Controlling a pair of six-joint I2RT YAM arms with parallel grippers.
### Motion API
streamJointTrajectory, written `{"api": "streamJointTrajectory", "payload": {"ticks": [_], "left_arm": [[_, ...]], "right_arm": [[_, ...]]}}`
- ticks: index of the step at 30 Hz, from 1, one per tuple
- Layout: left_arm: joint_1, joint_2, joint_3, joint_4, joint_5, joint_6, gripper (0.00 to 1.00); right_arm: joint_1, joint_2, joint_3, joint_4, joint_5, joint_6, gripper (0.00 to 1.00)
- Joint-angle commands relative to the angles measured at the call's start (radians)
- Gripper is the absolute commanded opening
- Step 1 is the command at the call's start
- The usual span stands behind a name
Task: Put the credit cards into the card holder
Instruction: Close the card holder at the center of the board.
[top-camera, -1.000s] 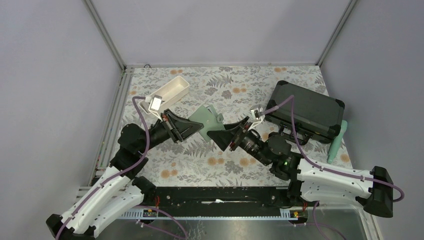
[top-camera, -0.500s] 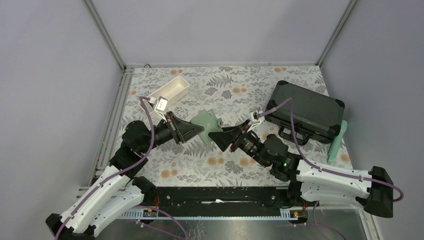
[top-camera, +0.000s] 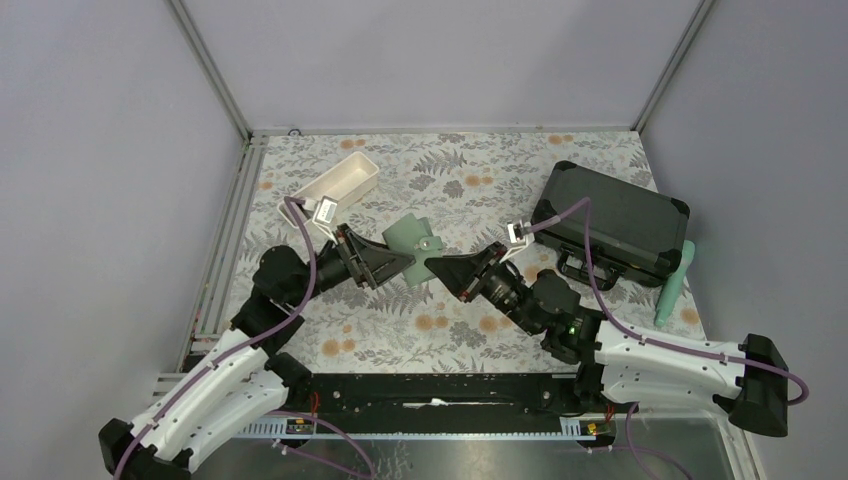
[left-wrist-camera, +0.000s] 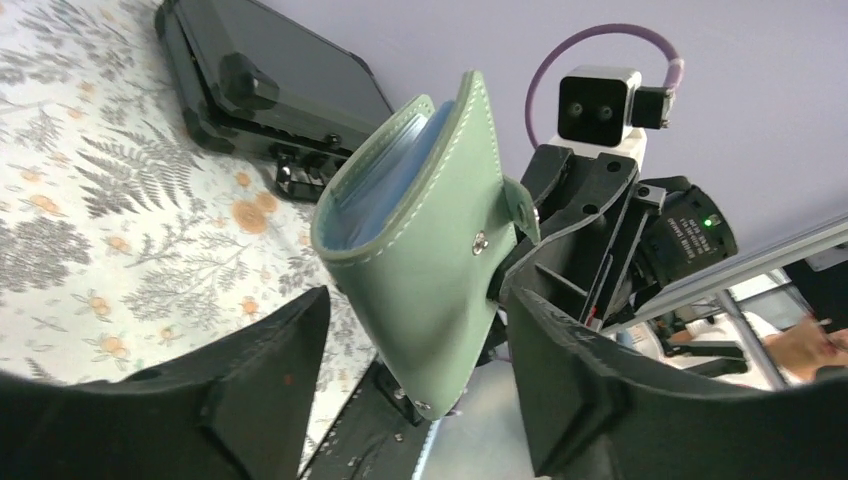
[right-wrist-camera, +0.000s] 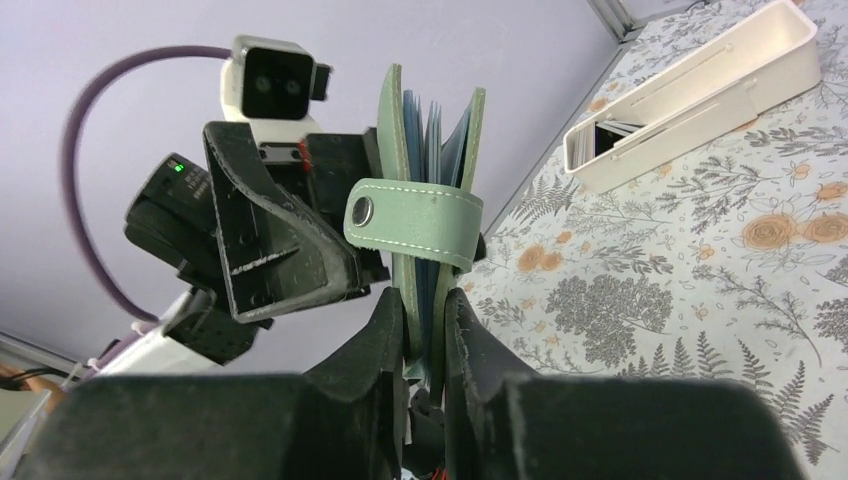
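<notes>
The right claw (right-wrist-camera: 425, 335) is clamped on the lower edge of the flat, sage-green, white-stitched card holder (right-wrist-camera: 392, 140), its two black fingers (right-wrist-camera: 380, 340) pressing the covers from both sides; the holder stands upright above them, its covers slightly splayed, pale blue translucent pockets showing between them, and a green strap (right-wrist-camera: 415, 225) with a metal snap lying across the covers; the left claw (left-wrist-camera: 415, 300) faces it with its jaws standing apart, one black finger (left-wrist-camera: 250, 400) on each side of the holder, and no contact shows in the left wrist view; seen from above, the two claws meet tip to tip, only the right claw (top-camera: 440, 268) holding the card holder (top-camera: 415, 235) lifted off the surface above the middle of the floral-patterned tabletop (top-camera: 470, 170); near the far left corner lies a white oblong plastic tray (top-camera: 340, 182), set on a slant, and in the right wrist view what look like thin credit cards (right-wrist-camera: 600, 140) stand on edge in one end of that tray (right-wrist-camera: 700, 95); toward the far right corner lies a large black hard case (top-camera: 615, 220), shut, its latches facing the near side; just beside it, along the right edge, lies a pale mint-green handled object (top-camera: 675, 285), too small to name.
</notes>
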Motion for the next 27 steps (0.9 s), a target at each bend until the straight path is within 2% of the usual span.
{"api": "streamJointTrajectory", "payload": {"ticks": [1,7,12,14,17,23,27], "left_arm": [[-0.006,-0.008,-0.067,0.245,0.02,-0.103,0.77],[0.025,0.006,-0.134,0.484,0.06,-0.258,0.89],[0.068,0.027,-0.163,0.633,0.082,-0.383,0.89],[0.074,0.042,-0.159,0.711,0.098,-0.422,0.86],[0.082,0.055,-0.16,0.8,0.107,-0.475,0.77],[0.083,0.06,-0.148,0.754,0.123,-0.466,0.58],[0.083,0.067,-0.118,0.693,0.143,-0.448,0.55]], "right_arm": [[0.0,-0.026,-0.013,0.13,0.005,0.042,0.0],[0.001,-0.049,-0.083,0.282,-0.019,0.058,0.0],[0.001,-0.056,-0.126,0.412,-0.091,0.047,0.0],[0.001,-0.056,-0.141,0.466,-0.119,0.047,0.0],[0.0,-0.06,-0.166,0.521,-0.135,0.053,0.0],[0.001,-0.055,-0.177,0.593,-0.174,0.055,0.0],[0.001,-0.038,-0.145,0.566,-0.223,0.042,0.0]]}}
